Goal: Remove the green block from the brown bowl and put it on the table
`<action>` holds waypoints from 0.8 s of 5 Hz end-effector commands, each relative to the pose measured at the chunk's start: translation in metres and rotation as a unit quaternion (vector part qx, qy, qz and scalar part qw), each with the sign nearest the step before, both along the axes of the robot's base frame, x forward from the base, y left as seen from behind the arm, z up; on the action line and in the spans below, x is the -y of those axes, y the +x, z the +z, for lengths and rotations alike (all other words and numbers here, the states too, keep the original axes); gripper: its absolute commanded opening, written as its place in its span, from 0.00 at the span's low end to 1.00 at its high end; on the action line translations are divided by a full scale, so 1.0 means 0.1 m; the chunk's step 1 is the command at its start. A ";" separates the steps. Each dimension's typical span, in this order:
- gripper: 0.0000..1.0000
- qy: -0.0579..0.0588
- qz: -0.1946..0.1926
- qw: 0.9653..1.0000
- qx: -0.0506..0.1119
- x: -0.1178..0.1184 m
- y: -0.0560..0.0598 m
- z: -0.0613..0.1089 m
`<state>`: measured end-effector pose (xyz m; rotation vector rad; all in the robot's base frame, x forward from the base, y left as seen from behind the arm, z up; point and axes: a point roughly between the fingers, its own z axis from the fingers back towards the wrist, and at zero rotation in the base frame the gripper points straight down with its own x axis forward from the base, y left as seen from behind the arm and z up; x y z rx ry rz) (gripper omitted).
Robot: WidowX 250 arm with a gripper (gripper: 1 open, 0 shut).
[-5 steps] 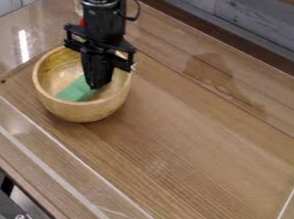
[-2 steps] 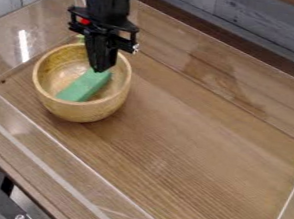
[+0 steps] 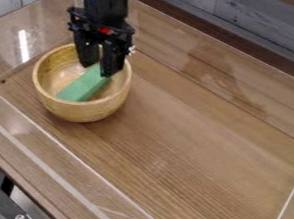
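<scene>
The gripper [image 3: 100, 55] has just spread: its jaws, pressed together in both earlier pictures, now stand apart over the bowl, one dark finger to each side of the upper end of the green block [image 3: 85, 84]. For the task that looks like the setting-up of a grasp; nothing appears to be pinched, though at this size I can't be sure whether a fingertip touches the block.

From left to right: the brown bowl [image 3: 43, 91] sits near the left edge of the worktop [image 3: 194, 137], beside the low clear wall there. Inside it lies the green block, slanting from the lower left of the hollow towards the upper right, its far end close under the fingers. To the right of the bowl, the wood runs on to the right edge of the worktop, and that side would suit the set-down.

Against the frame just before, the bowl and block keep their places; only the fingers differ. Next, I'd judge, the arm should lower and close on the block without catching the bowl's rim.
</scene>
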<state>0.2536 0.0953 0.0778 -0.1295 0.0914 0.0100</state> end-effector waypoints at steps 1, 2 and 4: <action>0.00 0.011 -0.019 1.000 0.023 -0.02 0.14 0.06; 0.00 0.009 -0.023 0.999 0.025 0.01 0.16 0.20; 1.00 0.000 -0.055 0.998 0.033 0.13 0.13 0.35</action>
